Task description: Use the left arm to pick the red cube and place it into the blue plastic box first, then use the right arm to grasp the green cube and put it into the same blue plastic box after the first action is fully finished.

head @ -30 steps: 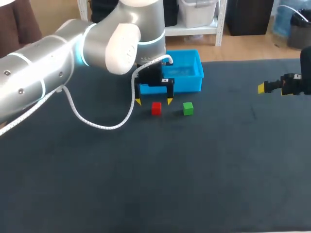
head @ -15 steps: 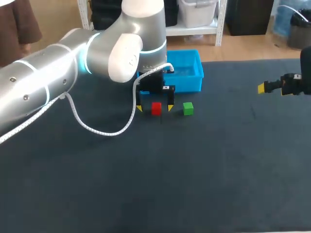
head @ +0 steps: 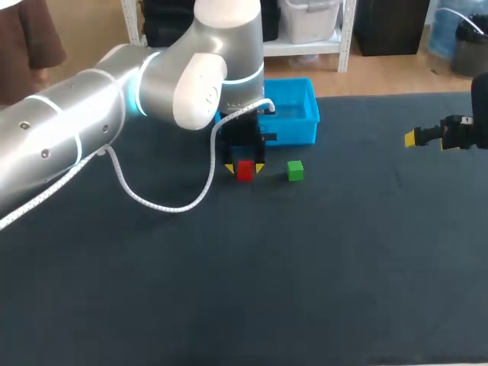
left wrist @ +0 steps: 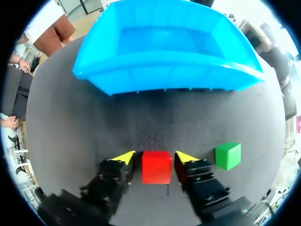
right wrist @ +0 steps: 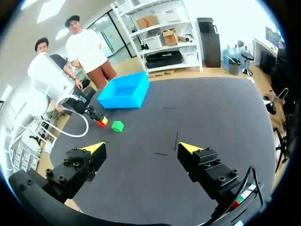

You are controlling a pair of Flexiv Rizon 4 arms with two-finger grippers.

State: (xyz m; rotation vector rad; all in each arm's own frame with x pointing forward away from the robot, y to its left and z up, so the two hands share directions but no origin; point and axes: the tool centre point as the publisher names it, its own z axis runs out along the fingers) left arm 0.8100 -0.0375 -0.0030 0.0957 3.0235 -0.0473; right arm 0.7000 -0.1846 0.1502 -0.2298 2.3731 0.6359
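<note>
Straddling the red cube (left wrist: 156, 167), left claw (left wrist: 155, 157) hangs over the dark table (head: 305, 267)

The desk (head: 343, 267) presents a dark, matte surface that fills most of the head view. Three items rest directly on it: a blue plastic box (head: 293, 133) toward the far edge, open side up, with a red cube (head: 244, 171) near its front wall and a green cube (head: 295, 171) just beside that, to the right. The two cubes stand apart, not touching each other or the box.
</note>
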